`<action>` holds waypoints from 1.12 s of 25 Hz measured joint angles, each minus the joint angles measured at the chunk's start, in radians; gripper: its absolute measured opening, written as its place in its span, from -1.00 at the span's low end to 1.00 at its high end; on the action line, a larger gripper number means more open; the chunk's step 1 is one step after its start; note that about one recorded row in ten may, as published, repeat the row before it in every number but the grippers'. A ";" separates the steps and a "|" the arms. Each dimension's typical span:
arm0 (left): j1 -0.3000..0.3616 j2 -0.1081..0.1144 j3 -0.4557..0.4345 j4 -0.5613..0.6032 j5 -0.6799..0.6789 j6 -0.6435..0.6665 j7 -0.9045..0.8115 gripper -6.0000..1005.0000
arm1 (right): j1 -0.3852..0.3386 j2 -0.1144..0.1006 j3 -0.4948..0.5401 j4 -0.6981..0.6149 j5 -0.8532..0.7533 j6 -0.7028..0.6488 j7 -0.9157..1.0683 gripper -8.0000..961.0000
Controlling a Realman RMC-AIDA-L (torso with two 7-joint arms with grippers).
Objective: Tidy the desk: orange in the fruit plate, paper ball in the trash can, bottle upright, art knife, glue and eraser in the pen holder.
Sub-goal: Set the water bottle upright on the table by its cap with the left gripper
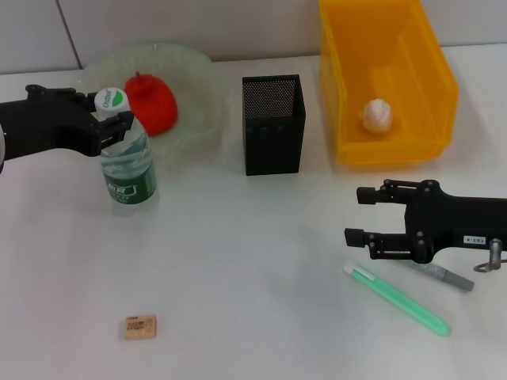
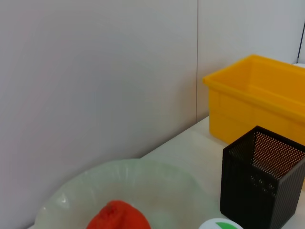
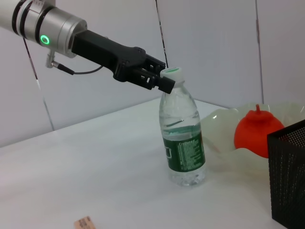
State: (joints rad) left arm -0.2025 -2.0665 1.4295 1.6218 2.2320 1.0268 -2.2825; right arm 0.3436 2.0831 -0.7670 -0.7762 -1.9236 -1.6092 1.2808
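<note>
Left fingers around upright bottle neck

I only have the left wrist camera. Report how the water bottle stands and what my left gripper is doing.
Observer: The clear plastic water bottle with the green label stands upright on the white table. The left gripper is closed around its neck, just under the cap.
Operator: Confirm the paper ball.
Observer: The crumpled white paper ball lies inside the yellow plastic bin.
Operator: Place the right gripper for me.
Observer: The right gripper hovers open over the table, close to the near end of the long green translucent stick lying there.
</note>
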 joint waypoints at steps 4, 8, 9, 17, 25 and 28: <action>-0.001 0.000 0.000 -0.006 -0.001 -0.004 0.000 -0.11 | 0.000 0.000 0.000 0.000 0.000 0.000 0.000 0.55; -0.002 0.000 -0.001 -0.012 -0.002 -0.011 0.002 -0.11 | 0.000 0.000 0.000 0.000 0.000 0.000 0.000 0.55; -0.002 0.000 -0.003 -0.012 -0.002 -0.011 0.004 -0.11 | 0.000 0.001 0.000 0.000 0.000 0.000 0.000 0.55; -0.005 0.000 -0.013 -0.017 -0.007 -0.006 0.011 -0.11 | 0.004 0.001 0.000 0.000 0.000 0.000 0.000 0.55; 0.000 -0.001 -0.028 -0.012 -0.018 -0.010 0.002 -0.11 | 0.013 0.002 0.003 0.012 0.000 0.000 0.000 0.55; 0.000 0.000 -0.035 -0.012 -0.041 -0.007 0.006 -0.05 | 0.013 0.002 0.004 0.014 0.000 0.000 0.000 0.55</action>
State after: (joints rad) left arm -0.2023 -2.0667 1.3947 1.6100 2.1911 1.0195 -2.2765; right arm 0.3568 2.0847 -0.7629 -0.7626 -1.9236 -1.6092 1.2809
